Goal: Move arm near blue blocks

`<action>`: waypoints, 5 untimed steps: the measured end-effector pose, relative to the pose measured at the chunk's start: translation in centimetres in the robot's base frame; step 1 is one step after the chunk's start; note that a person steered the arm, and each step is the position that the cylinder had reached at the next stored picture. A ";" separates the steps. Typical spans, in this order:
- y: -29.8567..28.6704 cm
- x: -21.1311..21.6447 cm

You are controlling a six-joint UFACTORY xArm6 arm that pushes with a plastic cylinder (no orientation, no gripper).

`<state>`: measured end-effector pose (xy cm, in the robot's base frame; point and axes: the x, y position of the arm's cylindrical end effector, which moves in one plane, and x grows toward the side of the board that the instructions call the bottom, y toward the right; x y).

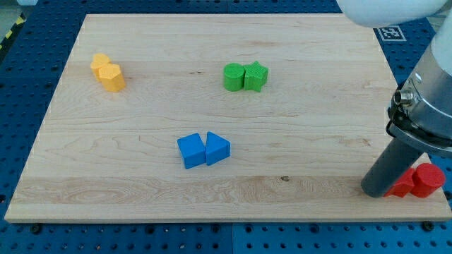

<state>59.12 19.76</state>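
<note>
Two blue blocks lie touching in the lower middle of the wooden board: a blue cube (191, 151) on the left and a blue wedge-like block (217, 148) on its right. My tip (378, 192) rests on the board near the bottom right corner, far to the right of the blue blocks. The rod rises from it up to the grey arm at the view's right edge.
Two red blocks (418, 180) sit right beside my tip, partly hidden behind the rod. A green cylinder (233, 76) and a green star (256, 75) touch at top centre. Two yellow blocks (107, 72) lie at top left. The board's edge (212, 220) runs along the bottom.
</note>
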 end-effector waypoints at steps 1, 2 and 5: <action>0.5 0.6; 0.9 0.7; -14.0 0.7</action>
<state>59.79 5.76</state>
